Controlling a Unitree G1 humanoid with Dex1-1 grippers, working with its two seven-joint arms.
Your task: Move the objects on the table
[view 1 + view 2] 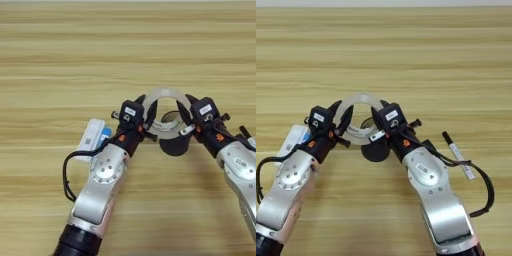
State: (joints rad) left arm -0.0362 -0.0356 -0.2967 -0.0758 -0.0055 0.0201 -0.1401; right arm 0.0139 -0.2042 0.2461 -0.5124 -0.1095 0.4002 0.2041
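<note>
Clear tape point(165, 100) sits gripped between both grippers, left point(146, 111) and right point(186, 109), jaws clamped on its rim over the cup point(174, 145), mid-surface point(125, 45); next, probably one releases.

On my wooden worktop point(125, 45) I see a white box point(91, 137) at 8 o'clock, a dark cup point(175, 145) at centre, a marker point(458, 155) at 4 o'clock.

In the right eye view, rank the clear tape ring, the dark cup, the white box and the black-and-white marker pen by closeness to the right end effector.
1. Clear tape ring, at the right end effector, on its left.
2. Dark cup, just below.
3. Black-and-white marker pen, lying to the right.
4. White box, far left, beside the left arm.
</note>
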